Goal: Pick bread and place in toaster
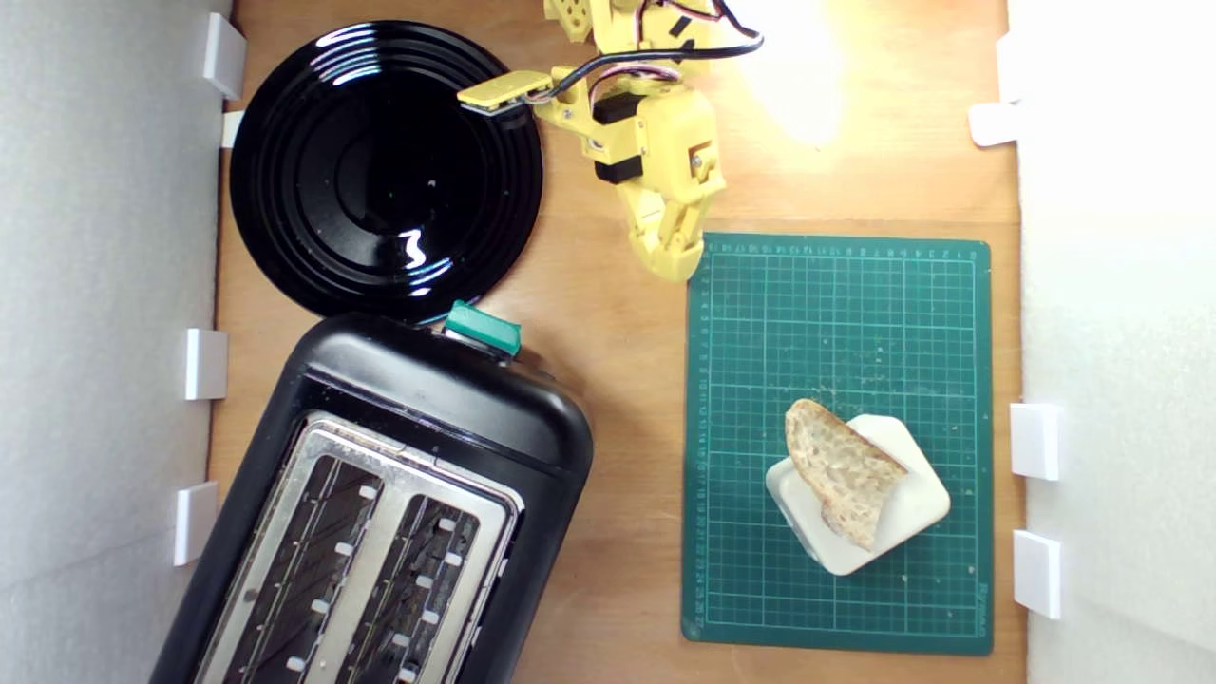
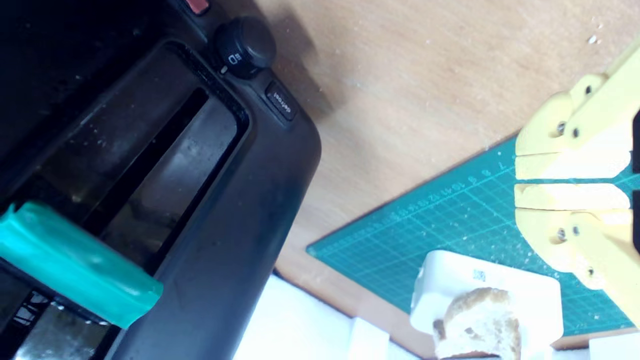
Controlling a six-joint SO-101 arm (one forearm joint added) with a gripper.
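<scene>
Resting: holey crusty bread (image 1: 842, 467), white block (image 1: 912, 513)

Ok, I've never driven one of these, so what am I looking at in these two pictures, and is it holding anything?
The yellow thing is a small robot arm; its pincer is shut and empty. One picture looks straight down from above; the other comes from a camera on the arm's wrist, looking past the pincer. On the wooden table are a black plate, a black toaster with a teal lever, and a green cutting mat. The bread lies on a white block on that mat, untouched.
</scene>
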